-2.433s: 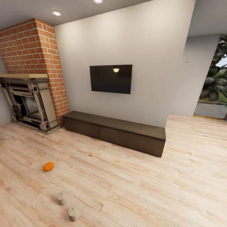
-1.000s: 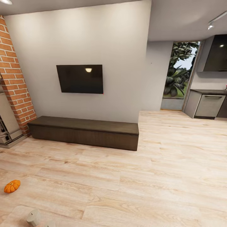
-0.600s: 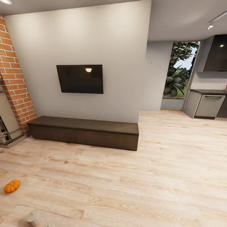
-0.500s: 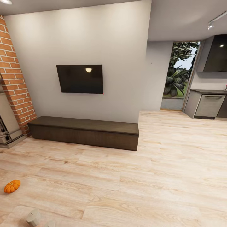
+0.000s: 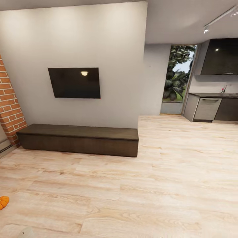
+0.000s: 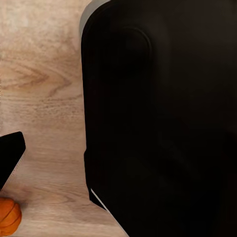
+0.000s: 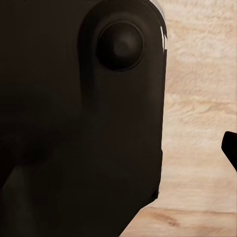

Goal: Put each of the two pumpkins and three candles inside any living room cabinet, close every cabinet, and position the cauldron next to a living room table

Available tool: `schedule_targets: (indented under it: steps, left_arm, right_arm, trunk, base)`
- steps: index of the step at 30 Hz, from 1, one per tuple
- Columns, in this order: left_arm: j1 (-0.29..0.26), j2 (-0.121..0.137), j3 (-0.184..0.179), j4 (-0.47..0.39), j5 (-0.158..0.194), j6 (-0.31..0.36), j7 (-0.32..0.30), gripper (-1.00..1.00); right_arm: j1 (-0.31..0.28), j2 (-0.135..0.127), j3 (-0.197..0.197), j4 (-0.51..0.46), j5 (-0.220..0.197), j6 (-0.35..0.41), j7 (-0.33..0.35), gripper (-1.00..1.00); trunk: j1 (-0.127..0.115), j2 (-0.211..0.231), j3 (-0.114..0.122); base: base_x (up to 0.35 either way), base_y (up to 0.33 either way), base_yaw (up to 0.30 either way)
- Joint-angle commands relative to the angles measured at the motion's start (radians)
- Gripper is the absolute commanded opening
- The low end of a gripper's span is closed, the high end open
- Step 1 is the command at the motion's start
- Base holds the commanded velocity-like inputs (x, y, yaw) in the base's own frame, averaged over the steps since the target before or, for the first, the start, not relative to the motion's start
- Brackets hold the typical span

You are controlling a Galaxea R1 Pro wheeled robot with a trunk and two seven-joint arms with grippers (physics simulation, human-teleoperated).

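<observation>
I'm facing the closed cabinet under the TV; one pumpkin sits at floor's edge. Can't tell either gripper's opening.

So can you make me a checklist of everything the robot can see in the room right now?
Surface: pale wood floor.
Job's things: one orange pumpkin on the floor at the head view's left edge; long dark cabinet against the wall, fronts shut.
Clutter: pale object at the bottom edge, too cut off to name.
Grippers: state cannot be told.
Cables: nothing seen.
Surroundings: wall TV, brick column, kitchen units, plants outside.
</observation>
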Motion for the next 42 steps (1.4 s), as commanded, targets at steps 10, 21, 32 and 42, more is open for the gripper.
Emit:
schedule_targets:
  steps: [10, 21, 32, 42]
  left_arm:
    - [0.0, -0.002, 0.0, 0.0, 0.0, -0.002, 0.0, 1.0]
    - [0.0, -0.001, -0.002, 0.0, -0.001, -0.002, 0.0, 1.0]
    - [0.0, -0.001, -0.004, 0.0, -0.003, -0.013, 0.0, 1.0]
    - [0.0, -0.001, -0.01, 0.0, -0.007, -0.017, -0.001, 1.0]
  right_arm:
    - [-0.001, 0.001, -0.001, 0.002, 0.0, -0.006, 0.001, 1.0]
    - [-0.001, 0.001, -0.001, 0.002, 0.0, -0.006, 0.001, 1.0]
    - [-0.001, 0.003, 0.001, 0.002, 0.0, -0.006, 0.001, 1.0]
    - [-0.001, 0.004, 0.001, 0.002, 0.0, -0.006, 0.001, 1.0]
  trunk:
    - [0.0, 0.0, -0.001]
    - [0.0, 0.0, -0.001]
    - [0.0, 0.0, -0.001]
    - [0.0, 0.0, -0.001]
  base:
    - [0.0, 0.0, -0.284]
    - [0.0, 0.0, -0.118]
    - [0.0, 0.0, -0.009]
    - [0.047, 0.0, 0.0]
